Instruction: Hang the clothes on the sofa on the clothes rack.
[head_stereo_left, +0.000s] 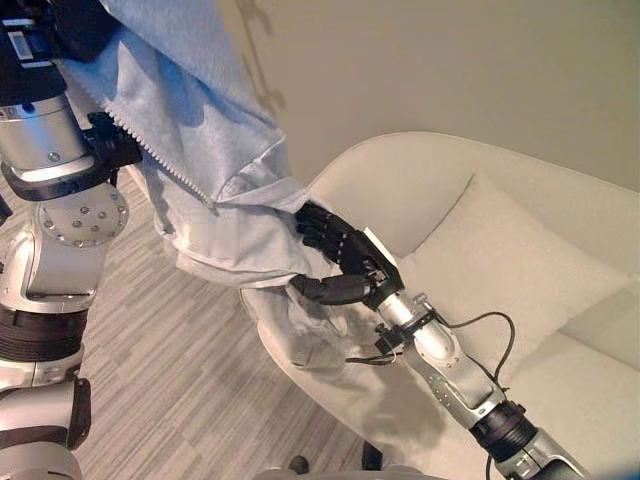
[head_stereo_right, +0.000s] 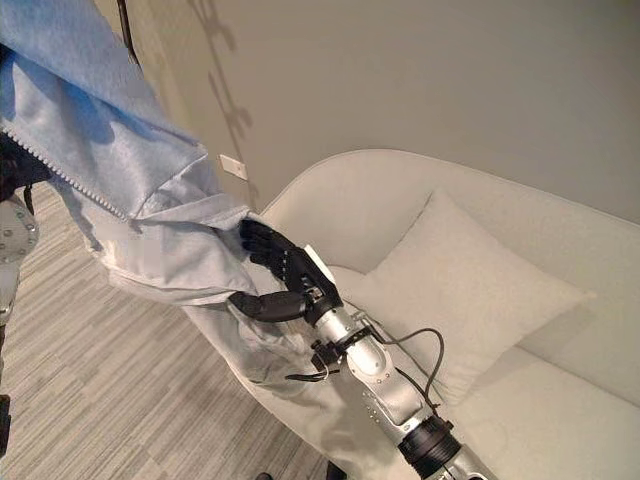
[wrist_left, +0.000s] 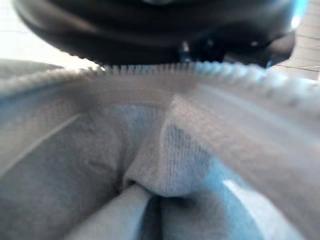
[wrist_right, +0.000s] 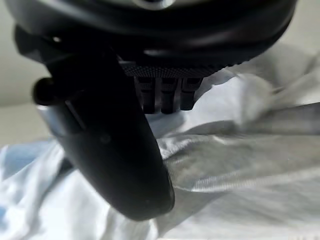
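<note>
Jacket (head_stereo_left: 205, 150): light grey-blue zip-up, lifted clear of the sofa, hanging from upper left down toward the sofa's left end; zipper teeth (wrist_left: 165, 70) run along the open front edge.
Jacket lining: paler inner fabric (head_stereo_right: 170, 255) sags below the outer layer; lowest folds droop just beside the sofa's left arm.
Right hand (head_stereo_left: 340, 255): reaches in from lower right, at the jacket's lower hem above the sofa's left end; fingers resting against the cloth, thumb (wrist_right: 120, 165) spread apart from them, hand opening.
Left hand (head_stereo_left: 110, 140): high at upper left, against the zipper edge, mostly covered by fabric; cannot tell how the fingers stand.
Sofa (head_stereo_right: 560, 400): cream, curved back, occupies the right side; left arm lies under the hanging cloth.
Cushion (head_stereo_right: 470, 285): cream, square, tilted against the sofa back, right of the right hand, apart from the jacket.
Floor (head_stereo_left: 190, 370): grey striped carpet, left and near.
Wall (head_stereo_right: 450, 90): plain beige behind the sofa; white socket plate (head_stereo_right: 233, 167) low on it, just right of the jacket.
</note>
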